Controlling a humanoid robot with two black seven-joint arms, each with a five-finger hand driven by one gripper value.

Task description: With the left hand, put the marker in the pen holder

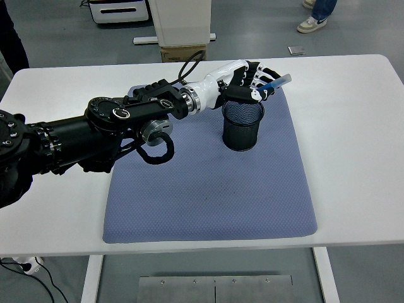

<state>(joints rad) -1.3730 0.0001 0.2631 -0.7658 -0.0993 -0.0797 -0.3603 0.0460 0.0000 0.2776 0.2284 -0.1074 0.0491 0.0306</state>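
Note:
A black mesh pen holder (241,125) stands upright on the blue-grey mat (208,183), toward its far right. My left hand (252,83) hovers just above the holder's far rim, fingers curled around a blue marker (274,82). The marker is tilted, its free end pointing up and to the right, its lower end over the holder's opening. Its lower tip is hidden behind my fingers. The left arm stretches in from the left edge across the mat's far corner. My right arm does not appear.
The white table (353,126) has bare surface right and left of the mat. A black cable loop (158,148) hangs from my forearm over the mat's far left. Beyond the table, a person's shoes (312,22) and a cardboard box (180,50) stand on the floor.

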